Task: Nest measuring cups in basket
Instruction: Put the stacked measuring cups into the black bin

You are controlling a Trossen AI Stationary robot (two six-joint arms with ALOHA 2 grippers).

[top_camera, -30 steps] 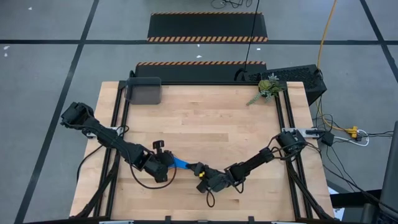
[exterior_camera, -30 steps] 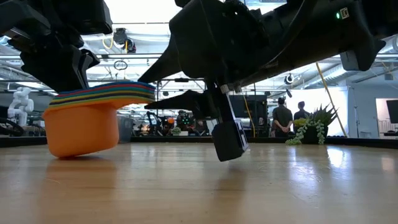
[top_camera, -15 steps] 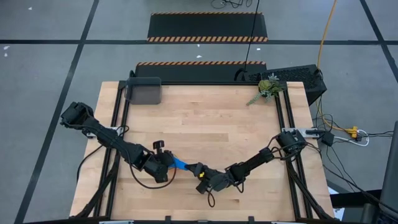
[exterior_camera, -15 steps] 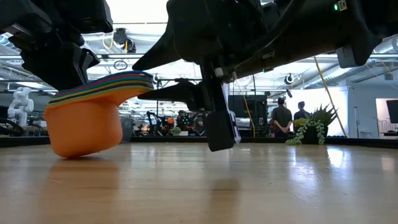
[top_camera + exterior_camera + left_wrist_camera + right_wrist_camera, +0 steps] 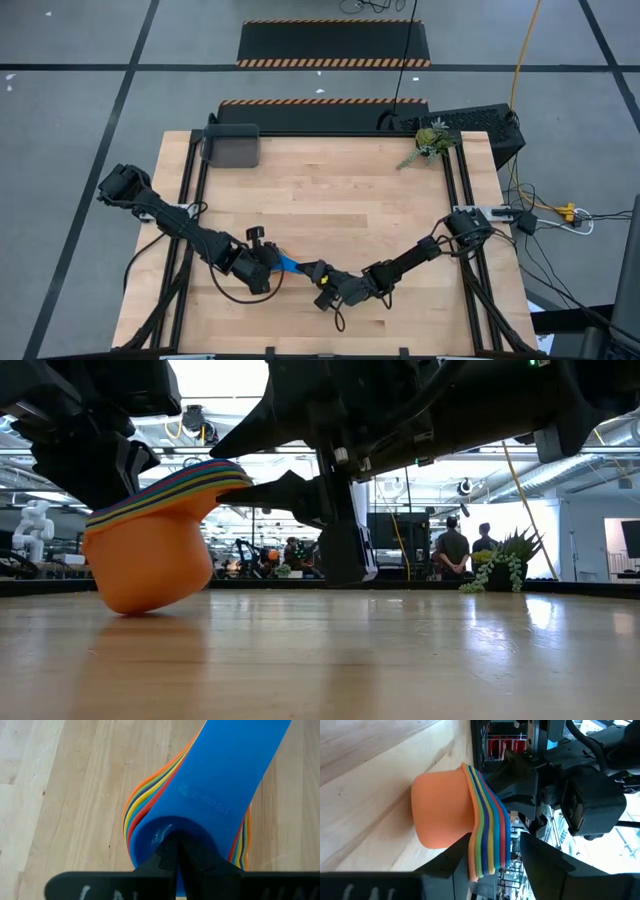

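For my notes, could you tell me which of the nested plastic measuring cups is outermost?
The orange plastic measuring cup: its whole bowl shows beneath the stack, while the other cups appear only as thin coloured rims.

left hand (image 5: 175, 865) hides the cups' (image 5: 210, 785) insides.

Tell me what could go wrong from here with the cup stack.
1. The cups sit tilted on the table, the left gripper pinching only the top cup's rim; the lower ones could slip off when lifted.
2. The right gripper straddles the handles, jaws open; closing unevenly could fan or tip the stack.
3. The basket is at the far corner, a long carry.
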